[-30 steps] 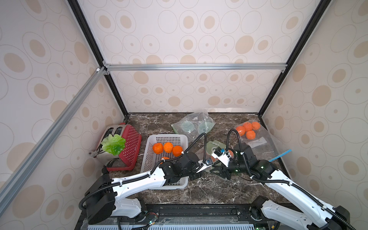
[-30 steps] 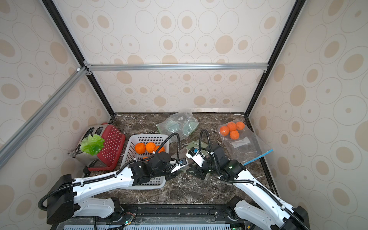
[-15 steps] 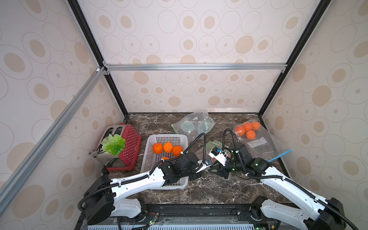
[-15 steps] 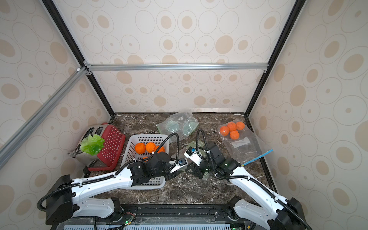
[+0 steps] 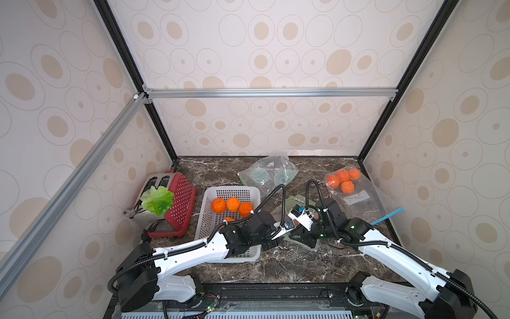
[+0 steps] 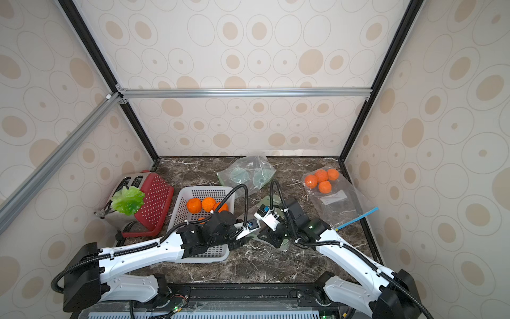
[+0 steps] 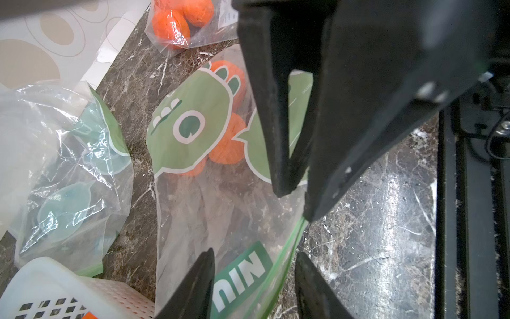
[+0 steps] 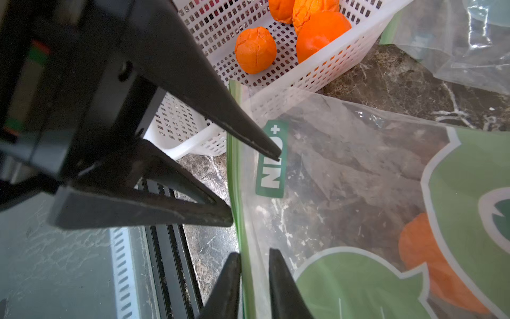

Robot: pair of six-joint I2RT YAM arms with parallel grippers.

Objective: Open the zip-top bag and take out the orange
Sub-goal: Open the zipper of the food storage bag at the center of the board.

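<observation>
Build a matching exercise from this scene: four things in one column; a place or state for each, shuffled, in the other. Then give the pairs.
Things
1. white basket
2. lettuce leaf
3. dinosaur-print bag
4. clear bag by the right wall

Places or states
A. lies on the red toaster
B. its green zip edge passes between the fingers of the right hand
C. holds loose oranges
D. has a blue strip at one end

Pairs: 1-C, 2-A, 3-B, 4-D

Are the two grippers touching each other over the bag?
Apart. In the right wrist view, bare marble countertop shows between the left gripper and the right gripper.
</observation>
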